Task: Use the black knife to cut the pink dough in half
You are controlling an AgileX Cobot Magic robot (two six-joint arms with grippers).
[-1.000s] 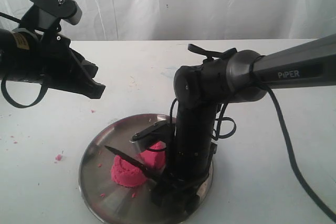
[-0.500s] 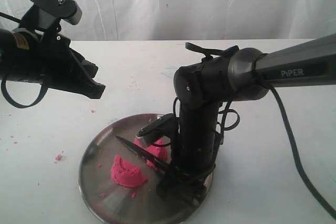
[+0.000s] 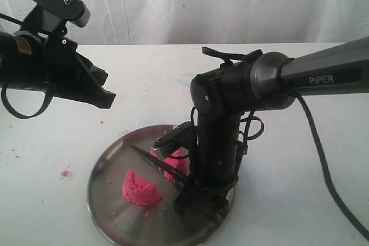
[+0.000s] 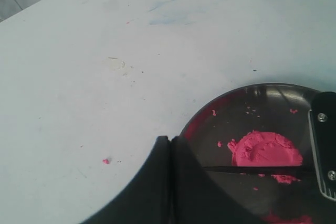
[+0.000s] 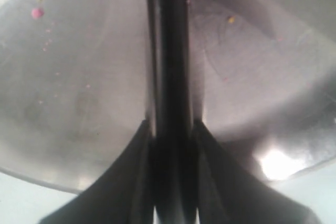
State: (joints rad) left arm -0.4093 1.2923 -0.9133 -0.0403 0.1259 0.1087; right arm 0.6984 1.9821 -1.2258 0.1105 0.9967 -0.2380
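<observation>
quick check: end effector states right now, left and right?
left end effector: closed, holding nothing.
right end effector: closed on the black knife.

Bright, even, diffuse light fills the exterior view. The white worktop (image 3: 300, 211) and curtain (image 3: 230, 4) are nearly washed out, and shadows on the worktop are faint and soft-edged. The steel plate (image 3: 106, 171) mirrors the dark arm above it. Detail is slightly soft and grainy.

In the left wrist view the worktop takes a cool bluish cast, and the left end effector (image 4: 169, 142) is a featureless black mass.

The right wrist view is dimmer and out of focus. The knife (image 5: 169, 77) is a smeared dark bar, and a white glare patch sits near the plate's rim.
</observation>
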